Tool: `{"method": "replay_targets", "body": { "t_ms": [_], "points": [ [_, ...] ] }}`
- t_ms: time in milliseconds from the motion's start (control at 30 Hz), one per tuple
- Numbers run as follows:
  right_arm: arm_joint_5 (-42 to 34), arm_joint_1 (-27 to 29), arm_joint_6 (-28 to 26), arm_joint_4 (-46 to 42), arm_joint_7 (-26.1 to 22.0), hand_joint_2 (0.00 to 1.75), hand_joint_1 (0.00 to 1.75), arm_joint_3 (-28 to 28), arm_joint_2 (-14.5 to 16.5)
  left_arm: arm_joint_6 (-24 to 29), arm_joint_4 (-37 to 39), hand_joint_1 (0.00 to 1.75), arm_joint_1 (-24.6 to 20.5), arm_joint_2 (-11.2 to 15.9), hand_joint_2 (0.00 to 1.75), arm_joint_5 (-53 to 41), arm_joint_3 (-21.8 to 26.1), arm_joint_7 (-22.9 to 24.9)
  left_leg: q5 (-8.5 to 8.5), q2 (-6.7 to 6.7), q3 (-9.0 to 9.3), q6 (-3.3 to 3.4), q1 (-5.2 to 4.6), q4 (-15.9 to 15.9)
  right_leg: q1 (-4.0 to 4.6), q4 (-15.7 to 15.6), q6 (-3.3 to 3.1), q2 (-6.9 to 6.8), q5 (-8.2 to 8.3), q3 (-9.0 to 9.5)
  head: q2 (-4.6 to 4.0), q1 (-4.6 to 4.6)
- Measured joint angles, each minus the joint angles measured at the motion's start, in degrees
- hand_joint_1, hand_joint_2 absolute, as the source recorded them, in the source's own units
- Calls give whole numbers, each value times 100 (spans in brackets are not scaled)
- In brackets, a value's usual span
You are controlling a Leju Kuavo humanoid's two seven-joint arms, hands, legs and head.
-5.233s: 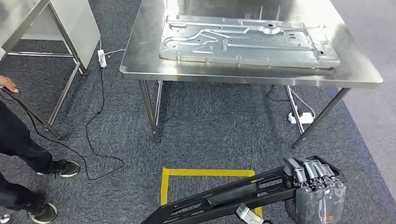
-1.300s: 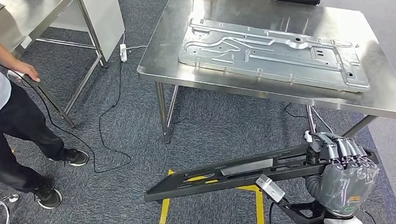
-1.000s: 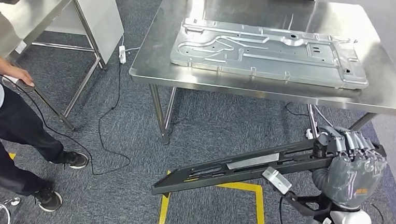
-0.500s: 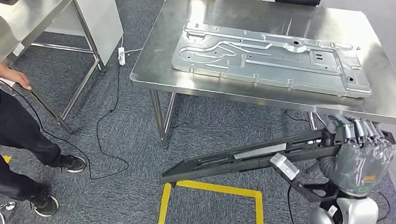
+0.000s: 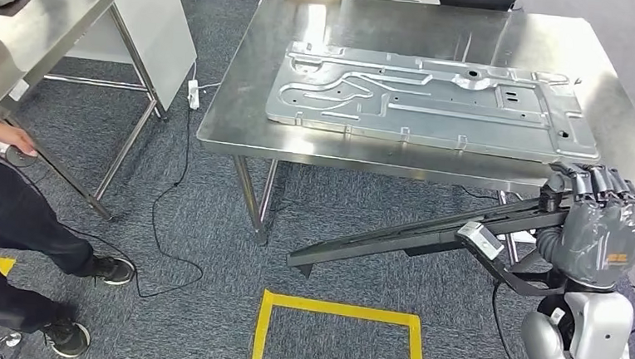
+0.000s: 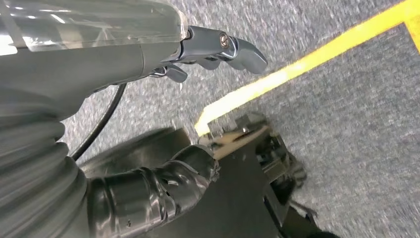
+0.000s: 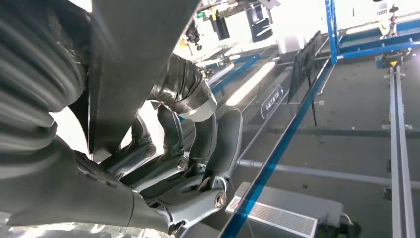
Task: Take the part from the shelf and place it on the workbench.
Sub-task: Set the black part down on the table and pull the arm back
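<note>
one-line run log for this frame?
phase: carry | right hand: grips black part | left hand: holds nothing | workbench: ahead, metal panel on it

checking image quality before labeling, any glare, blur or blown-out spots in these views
Head view: sharp, with soft ceiling-light glare on the steel workbench top and the pressed metal panel. Left wrist view: the left hand is fairly crisp, the dark part beneath is smeared. Right wrist view: background behind the right hand is blown out white near the frame's upper middle.

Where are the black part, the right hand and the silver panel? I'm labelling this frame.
black part (image 5: pixel 394 238), head view, middle of its long bar.
right hand (image 5: pixel 603 226), head view, back of the hand.
silver panel (image 5: pixel 435 112), head view, its flat centre.
</note>
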Motion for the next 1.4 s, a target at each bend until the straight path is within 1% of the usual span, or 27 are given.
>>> {"method": "replay_targets", "body": {
  "t_ms": [67, 133, 167, 200, 233, 267, 333, 367, 433, 533, 567, 633, 667, 700, 733, 800, 867, 967, 1033, 1100, 1167, 1200, 1233, 1267, 1333, 1367, 1400],
  "points": [
    [-37, -72, 13, 38, 19, 175, 175, -15, -35, -1, 0, 0, -6, 2, 175, -3, -4, 1, -222, 9, -257, -41, 11, 512, -3, -31, -76, -12, -39, 80, 0, -15],
    [-68, -123, 38, 80, 27, 175, 175, -29, -54, -1, 0, 0, -3, 1, 175, -5, -9, 4, -456, 11, -736, -57, 18, 1293, 28, -32, -126, -20, -92, 133, 0, -25],
    [-79, -134, 54, 103, 28, 175, 175, -35, -59, -1, 0, 0, 6, 1, 175, -6, -10, 6, -461, 12, -921, -55, 20, 1533, 46, -32, -139, -20, -121, 166, 0, -26],
    [-87, -143, 67, 126, 28, 175, 175, -40, -66, -1, 0, 0, 16, 2, 175, -7, -12, 8, -349, 12, -1007, -43, 19, 1566, 62, -32, -143, -16, -154, 207, 0, -26],
    [-94, -154, 79, 149, 28, 175, 175, -45, -76, -1, 0, 0, 22, 2, 175, -7, -13, 10, -124, 12, -975, -17, 14, 1360, 78, -32, -144, -10, -189, 258, 0, -27],
    [-102, -171, 85, 168, 29, 175, 175, -49, -88, -1, 0, 0, 24, 3, 175, -8, -15, 11, 161, 11, -853, 26, 2, 978, 92, -32, -141, -6, -228, 314, 0, -26],
    [-129, -229, 99, 205, 33, 175, 175, -64, -113, -1, 0, 0, 15, 8, 175, -9, -21, 15, 492, 13, -571, 130, -37, 287, 109, -37, -115, 0, -294, 381, 0, -22],
    [-153, -263, 110, 222, 38, 175, 175, -75, -125, -2, 0, 0, 7, 10, 175, -10, -25, 17, 523, 16, -488, 166, -58, 102, 108, -39, -90, 0, -315, 388, 0, -23],
    [-211, -321, 142, 249, 45, 175, 175, -110, -161, -3, 0, 0, -6, 11, 175, -14, -34, 20, 463, 15, -429, 198, -85, -12, 93, -68, -29, 0, -332, 392, 0, -30],
    [-317, -406, 185, 271, 48, 175, 175, -172, -252, -5, 0, 0, 5, 11, 175, -25, -45, 22, 473, 17, -268, 243, -35, -206, 79, 69, 53, -15, -438, 377, 0, -29],
    [-351, -437, 195, 280, 49, 175, 175, -194, -281, -8, 0, 0, 2, 9, 175, -31, -51, 22, 468, 19, -207, 259, -15, -257, 72, 331, 81, -16, -549, 249, 0, -27],
    [-408, -480, 231, 304, 54, 175, 175, -241, -321, -12, 0, 0, -10, 3, 175, -42, -67, 22, 410, 20, -136, 278, -8, -270, 45, 1086, 138, -15, -801, -209, 0, -26],
    [-434, -491, 259, 322, 57, 175, 175, -263, -339, -14, 0, 0, -10, 1, 175, -45, -74, 22, 372, 19, -98, 275, -3, -265, 24, 1377, 168, -17, -837, -423, 0, -25],
    [-458, -502, 287, 343, 59, 175, 175, -278, -357, -16, 0, 0, -6, 0, 175, -48, -80, 24, 330, 16, -53, 264, 5, -258, 0, 1473, 196, -18, -756, -550, 0, -26],
    [-480, -523, 312, 362, 60, 175, 175, -287, -375, -18, 0, 0, -1, -1, 175, -51, -84, 25, 282, 13, -1, 248, 18, -244, -24, 1348, 223, -20, -559, -565, 0, -26],
    [-509, -605, 355, 403, 61, 175, 175, -293, -401, -24, 0, 0, 5, -1, 175, -55, -91, 27, 163, 6, 95, 185, 45, -192, -64, 658, 273, -26, -59, -345, 0, -24],
    [-526, -722, 400, 451, 65, 175, 175, -295, -411, -28, 0, 0, -17, 0, 175, -57, -100, 27, 51, 1, 112, 99, 39, -122, -63, 140, 238, -23, 127, -143, 0, -20],
    [-549, -830, 446, 525, 81, 175, 175, -294, -426, -29, 0, 0, -39, -1, 175, -58, -118, 24, -21, 4, 114, 20, 23, -122, -38, 77, 72, -9, 42, -106, 0, -39],
    [-558, -905, 472, 561, 83, 175, 175, -293, -434, -28, 0, 0, -44, -1, 175, -61, -126, 22, -130, 11, 74, -24, 36, 52, -37, 68, -13, -4, -1, -59, 0, -46],
    [-568, -993, 497, 590, 88, 175, 175, -291, -437, -27, 0, 0, -55, -2, 175, -66, -132, 22, -385, 15, -258, -55, 44, 685, -23, 59, -81, -9, -52, 3, 0, -50],
    [-577, -1050, 520, 627, 95, 175, 175, -290, -437, -28, 0, 0, -49, -2, 175, -70, -134, 26, -577, 16, -771, -49, 42, 1456, 17, 59, -121, -12, -110, 60, 0, -52],
    [-580, -1063, 532, 648, 97, 175, 175, -289, -437, -28, 0, 0, -37, -2, 175, -72, -134, 28, -529, 16, -942, -26, 35, 1628, 42, 59, -135, -9, -143, 99, 0, -53],
    [-582, -1074, 545, 669, 98, 175, 175, -289, -437, -30, 0, 0, -25, -2, 175, -73, -134, 30, -362, 15, -1004, 14, 21, 1576, 69, 59, -145, -3, -179, 149, 0, -53],
    [-584, -1087, 561, 690, 98, 175, 175, -288, -438, -30, 0, 0, -15, -2, 175, -74, -134, 31, -102, 13, -959, 74, -1, 1312, 97, 56, -153, 2, -217, 209, 0, -53],
    [-592, -1128, 584, 726, 98, 175, 175, -287, -440, -31, 0, 0, -14, 7, 175, -75, -134, 31, 389, 15, -726, 255, -74, 567, 135, 39, -156, 7, -295, 311, 0, -45],
    [-598, -1155, 597, 745, 102, 175, 175, -286, -443, -30, 0, 0, -20, 12, 175, -78, -135, 30, 499, 18, -610, 330, -111, 278, 135, 28, -143, 10, -324, 340, 0, -46],
    [-604, -1177, 608, 763, 108, 175, 175, -285, -447, -30, 0, 0, -26, 16, 175, -80, -137, 28, 519, 21, -540, 383, -142, 117, 124, 11, -122, 12, -341, 353, 0, -45]
  ]
}}
